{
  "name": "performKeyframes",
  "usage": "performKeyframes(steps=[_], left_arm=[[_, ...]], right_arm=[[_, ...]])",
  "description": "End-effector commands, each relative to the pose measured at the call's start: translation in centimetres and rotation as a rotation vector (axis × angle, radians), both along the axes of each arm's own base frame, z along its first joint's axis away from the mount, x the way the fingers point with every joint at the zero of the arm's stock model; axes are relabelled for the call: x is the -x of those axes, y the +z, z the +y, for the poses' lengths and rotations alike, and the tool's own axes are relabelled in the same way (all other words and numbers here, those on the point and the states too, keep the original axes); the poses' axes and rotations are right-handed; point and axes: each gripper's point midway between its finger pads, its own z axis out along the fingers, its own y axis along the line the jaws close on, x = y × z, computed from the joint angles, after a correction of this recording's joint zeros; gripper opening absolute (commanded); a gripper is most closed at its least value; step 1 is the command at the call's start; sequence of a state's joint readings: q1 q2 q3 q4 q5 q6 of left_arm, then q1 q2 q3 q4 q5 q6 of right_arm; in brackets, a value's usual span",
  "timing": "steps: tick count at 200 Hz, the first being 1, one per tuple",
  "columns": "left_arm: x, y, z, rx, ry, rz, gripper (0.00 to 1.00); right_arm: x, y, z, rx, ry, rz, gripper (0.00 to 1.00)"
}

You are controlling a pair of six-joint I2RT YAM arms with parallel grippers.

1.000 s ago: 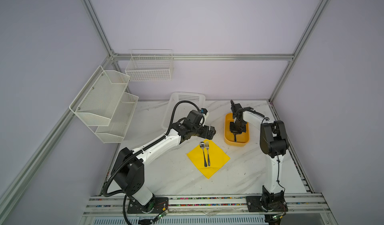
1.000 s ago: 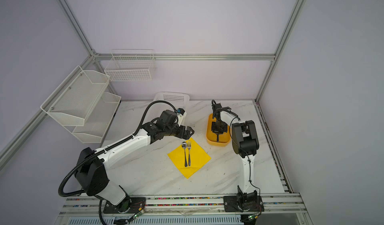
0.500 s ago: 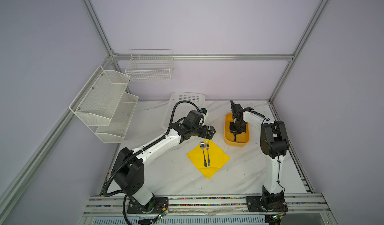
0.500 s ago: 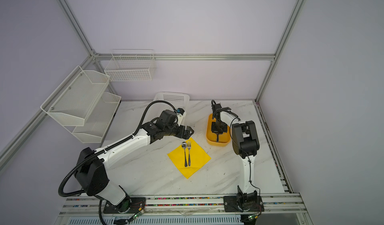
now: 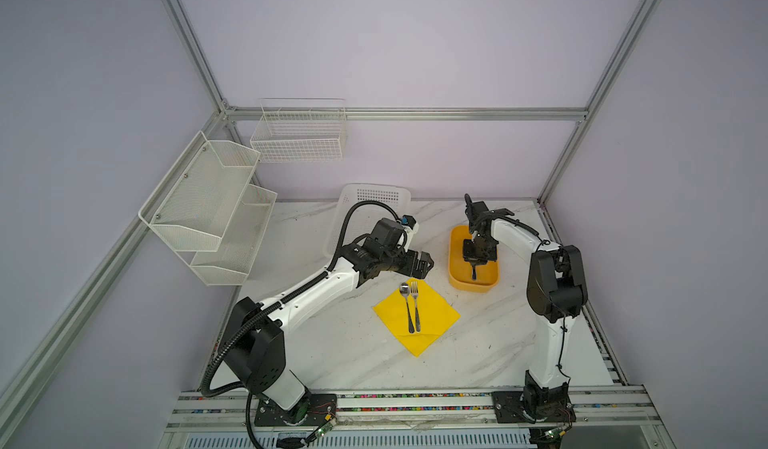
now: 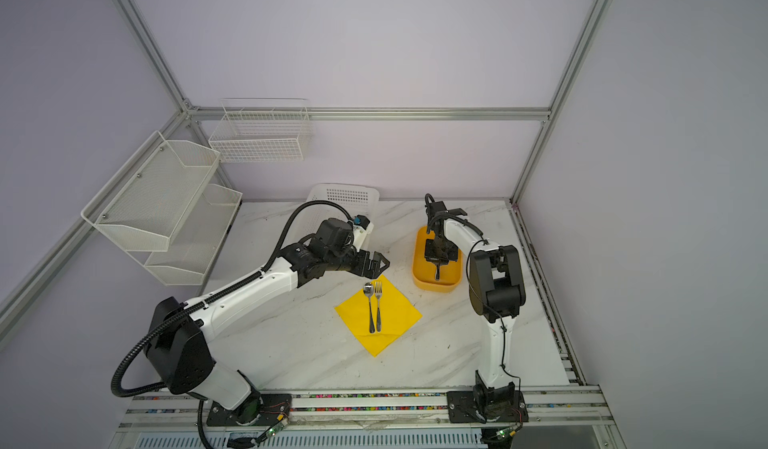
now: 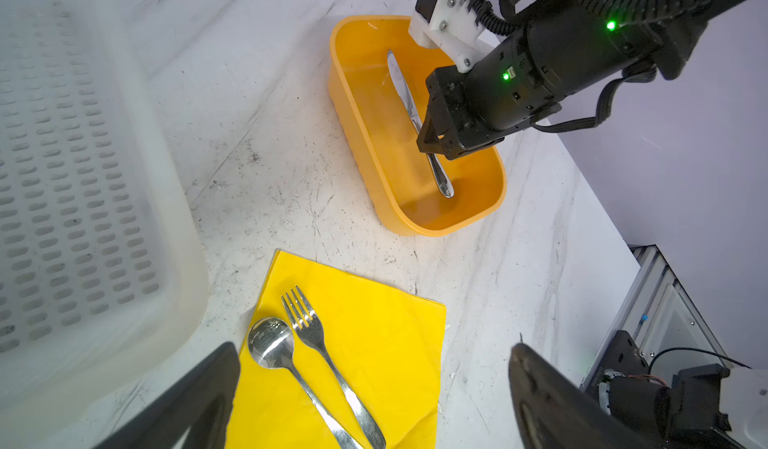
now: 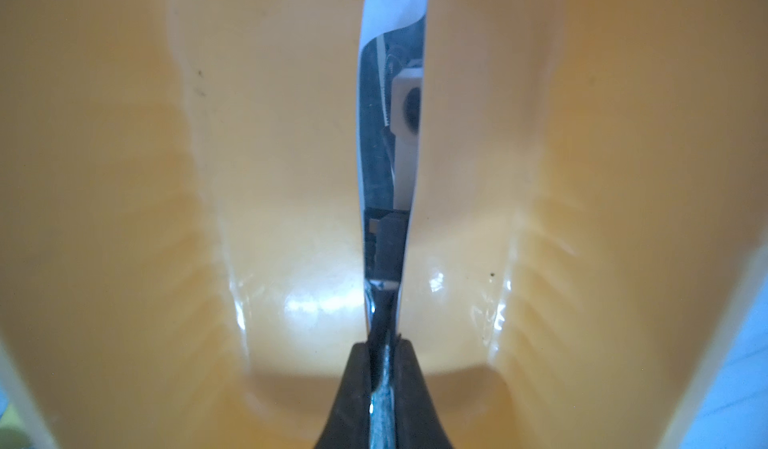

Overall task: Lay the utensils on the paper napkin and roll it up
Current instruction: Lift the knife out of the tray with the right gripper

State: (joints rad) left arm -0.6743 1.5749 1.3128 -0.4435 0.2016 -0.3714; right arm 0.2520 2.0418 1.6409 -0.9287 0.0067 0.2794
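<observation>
The yellow paper napkin [image 5: 432, 322] [image 6: 395, 318] [image 7: 374, 343] lies as a diamond mid-table. Two utensils lie side by side on it, a spoon [image 5: 406, 307] [image 7: 272, 345] and a fork [image 5: 415, 305] [image 7: 309, 330]. A third, a knife [image 7: 399, 85] [image 8: 388, 135], lies in the orange tub [image 5: 455, 260] [image 6: 419, 260] [image 7: 345, 94]. My right gripper [image 5: 473, 265] [image 8: 382, 345] reaches down into the tub and is shut on the knife near its handle. My left gripper [image 5: 424, 266] [image 6: 380, 266] [image 7: 374, 349] hangs open and empty over the napkin's far corner.
A white perforated basket [image 5: 365, 202] [image 7: 62, 177] stands at the back, just behind my left arm. White mesh shelves [image 5: 208, 206] hang on the left wall and a wire basket [image 5: 299, 135] on the back wall. The table's right edge runs close beside the tub.
My right gripper's jaws have closed the last bit onto the knife in the tub. It has risen a little, while my left arm holds its place.
</observation>
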Motion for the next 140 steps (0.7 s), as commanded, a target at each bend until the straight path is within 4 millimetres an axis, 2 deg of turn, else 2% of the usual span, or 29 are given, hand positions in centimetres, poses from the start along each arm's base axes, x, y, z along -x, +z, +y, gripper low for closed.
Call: performKeyframes(steps=[1,73,77,111,140], left_arm=[[1.0,1.4,-0.2,0.036,-0.058,-0.029,1.00],[1.0,1.3,0.0,0.030,-0.047,-0.026,1.00],[1.0,1.3,0.0,0.028,-0.044,-0.026,1.00],[1.0,1.1,0.4,0.025,-0.018,-0.019,1.00],[1.0,1.0,0.5,0.032,-0.007,-0.011,1.00]], right_arm=[[0.1,2.1,0.3,-0.014,-0.002,-0.027,0.11],[-1.1,4.9,1.0,-0.041,0.027,-0.081,0.11],[-0.5,4.9,0.9,-0.037,0.029,-0.058,0.11],[-0.1,6.7,1.5,-0.069,0.040,-0.079,0.12],[1.0,7.4,2.4,-0.095,0.063,-0.081,0.12]])
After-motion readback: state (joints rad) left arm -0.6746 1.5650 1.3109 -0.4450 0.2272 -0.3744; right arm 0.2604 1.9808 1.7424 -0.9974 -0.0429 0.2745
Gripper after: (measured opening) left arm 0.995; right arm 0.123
